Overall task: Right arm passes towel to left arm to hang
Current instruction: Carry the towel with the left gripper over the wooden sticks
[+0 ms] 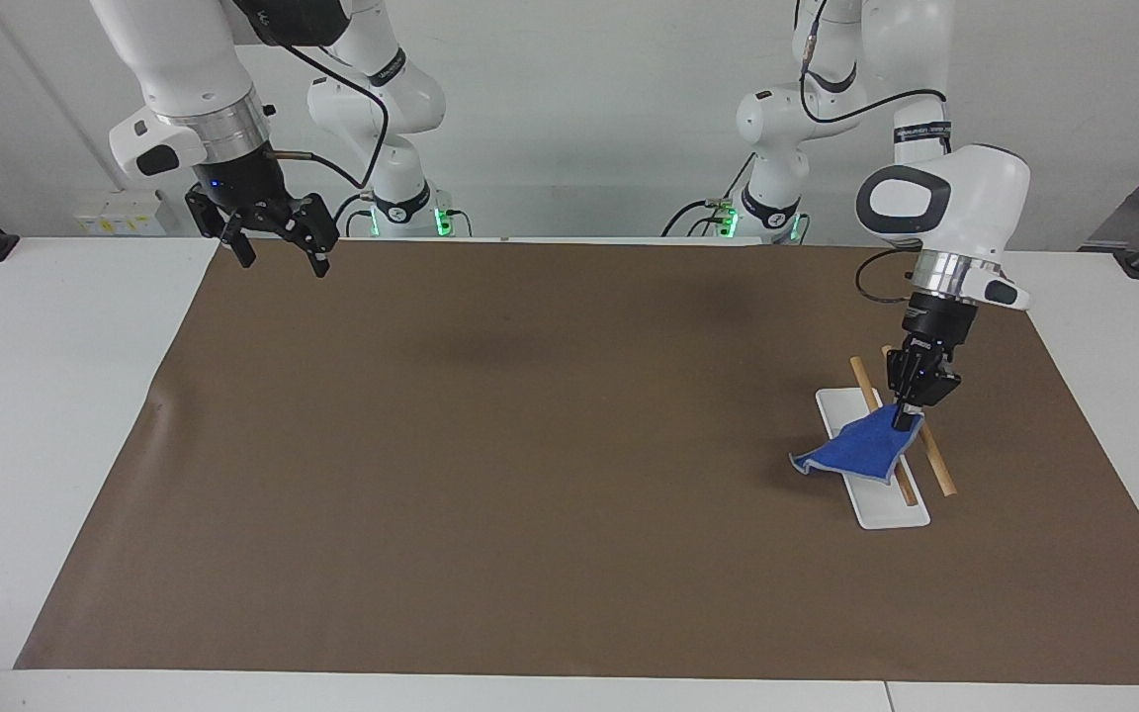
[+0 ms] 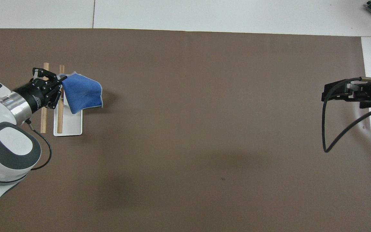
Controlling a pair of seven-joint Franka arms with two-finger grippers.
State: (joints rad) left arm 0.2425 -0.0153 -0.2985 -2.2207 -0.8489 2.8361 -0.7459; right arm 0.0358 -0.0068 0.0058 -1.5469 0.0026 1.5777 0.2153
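Bright, even light falls from above. Soft, diffuse shadows lie on the brown mat point(image 1: 530, 475), one small and darker just beside the towel point(image 1: 861, 453). Both views are sharp, without glare.

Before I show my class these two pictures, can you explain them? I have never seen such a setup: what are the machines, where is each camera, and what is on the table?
Two white robot arms stand at a table covered by a brown mat. One camera faces them; the other looks down from above them. The left gripper is shut on a blue towel, holding it over a white rack with two wooden rods. The right gripper waits open, empty, over the mat's edge.
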